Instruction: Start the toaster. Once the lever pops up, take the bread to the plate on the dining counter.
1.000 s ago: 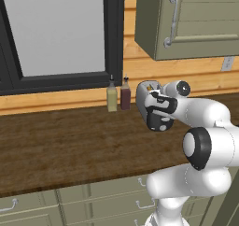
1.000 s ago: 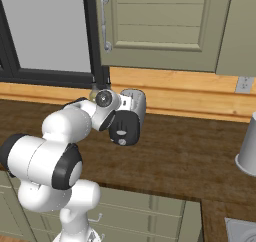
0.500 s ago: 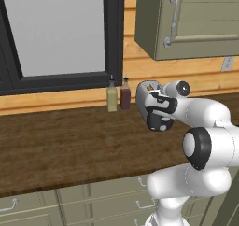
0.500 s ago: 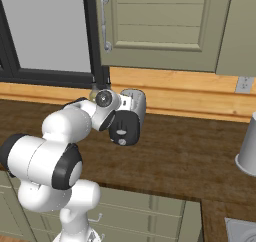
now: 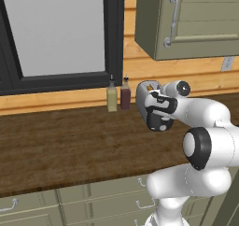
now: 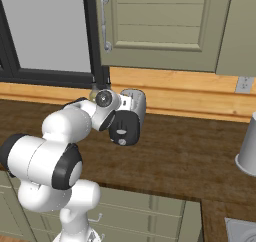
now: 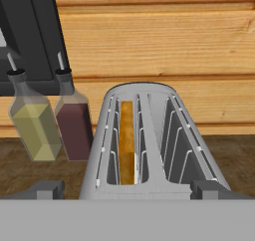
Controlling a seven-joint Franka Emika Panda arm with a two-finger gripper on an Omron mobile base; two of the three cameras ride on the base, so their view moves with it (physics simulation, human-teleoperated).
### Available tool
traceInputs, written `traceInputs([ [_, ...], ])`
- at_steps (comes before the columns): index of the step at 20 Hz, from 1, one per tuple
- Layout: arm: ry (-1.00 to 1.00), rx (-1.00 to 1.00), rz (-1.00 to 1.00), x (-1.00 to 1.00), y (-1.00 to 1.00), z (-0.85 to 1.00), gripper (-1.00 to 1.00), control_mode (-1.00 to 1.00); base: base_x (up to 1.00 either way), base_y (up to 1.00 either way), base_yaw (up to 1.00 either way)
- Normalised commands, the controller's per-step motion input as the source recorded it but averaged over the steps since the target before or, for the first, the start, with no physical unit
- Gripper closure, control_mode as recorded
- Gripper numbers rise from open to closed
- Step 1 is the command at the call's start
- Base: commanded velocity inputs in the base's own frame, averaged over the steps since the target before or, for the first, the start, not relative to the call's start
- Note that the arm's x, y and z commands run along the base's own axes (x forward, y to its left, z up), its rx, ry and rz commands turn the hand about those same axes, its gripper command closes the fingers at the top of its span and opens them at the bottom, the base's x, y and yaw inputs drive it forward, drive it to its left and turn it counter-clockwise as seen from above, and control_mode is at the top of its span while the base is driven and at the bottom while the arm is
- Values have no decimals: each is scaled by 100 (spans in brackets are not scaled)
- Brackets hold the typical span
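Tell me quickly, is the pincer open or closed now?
Pincer: open, holding nothing; its tips sit either side of the toaster.

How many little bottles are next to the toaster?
2. A yellow bottle stands at the far left; a dark red bottle stands between it and the toaster. Both are by the wall.

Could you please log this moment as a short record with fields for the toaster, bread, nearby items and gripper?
toaster: silver-grey toaster, standing on the wood counter by the wall
bread: bread on edge in the toaster's left slot, as the hand view shows it; the right slot is empty
nearby items: yellow bottle and dark red bottle beside the toaster
gripper: gripper close over the toaster, fingertips spread wide
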Motion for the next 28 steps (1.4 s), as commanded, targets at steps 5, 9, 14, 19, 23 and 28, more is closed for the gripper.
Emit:
traceInputs([
  [5, 0, 0, 0, 0, 0, 0, -100, -100, 0, 0, 0],
  [9, 0, 0, 0, 0, 0, 0, -100, -100, 0, 0, 0],
  [14, 0, 0, 0, 0, 0, 0, -100, -100, 0, 0, 0],
  [19, 0, 0, 0, 0, 0, 0, -100, -100, 0, 0, 0],
  [23, 0, 0, 0, 0, 0, 0, -100, -100, 0, 0, 0],
  [28, 0, 0, 0, 0, 0, 0, -100, -100, 0, 0, 0],
])
